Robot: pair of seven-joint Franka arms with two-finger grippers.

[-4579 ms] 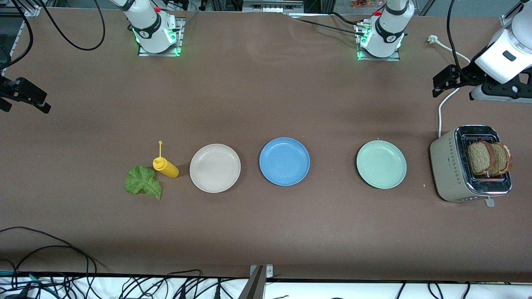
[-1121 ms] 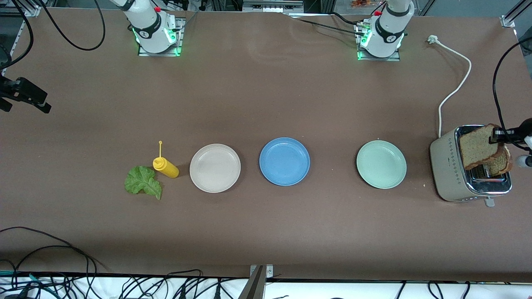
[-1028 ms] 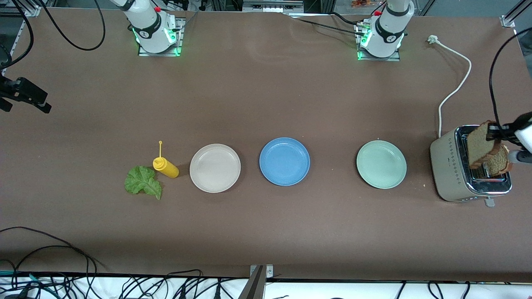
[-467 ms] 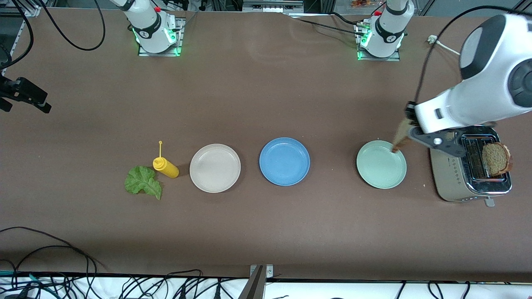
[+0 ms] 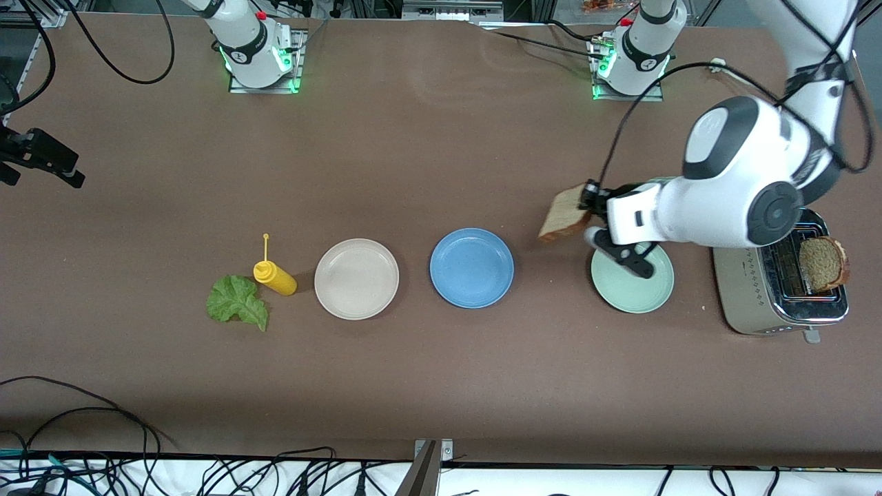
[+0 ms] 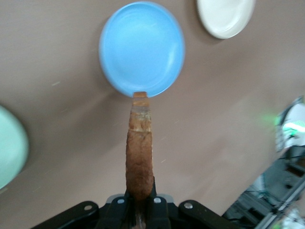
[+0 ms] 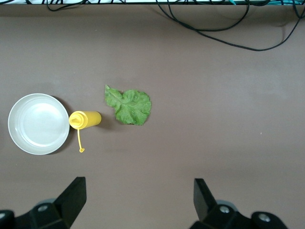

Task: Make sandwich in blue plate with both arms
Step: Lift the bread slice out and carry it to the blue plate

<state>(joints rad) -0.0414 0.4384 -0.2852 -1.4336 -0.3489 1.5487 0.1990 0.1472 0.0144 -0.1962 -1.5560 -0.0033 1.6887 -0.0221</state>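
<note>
between the mint-green plate [image 5: 641, 293] and the blue plate [image 5: 471, 267], left tool [image 5: 587, 200] clamped edge-on around a bread slice [image 5: 563, 213], up over the counter [image 5: 441, 386]. best lowered flat onto the plate's centre before letting go. right tool [image 7: 138, 200] spread wide, empty, waiting above the lettuce [image 7: 127, 106].

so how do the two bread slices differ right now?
The carried slice is shut in the left gripper, in the air between the mint plate and the blue plate; the toaster slice stands in the toaster. The carried slice hangs tilted, the toaster slice upright in its slot. Both are brown-crusted with a pale crumb.
</note>
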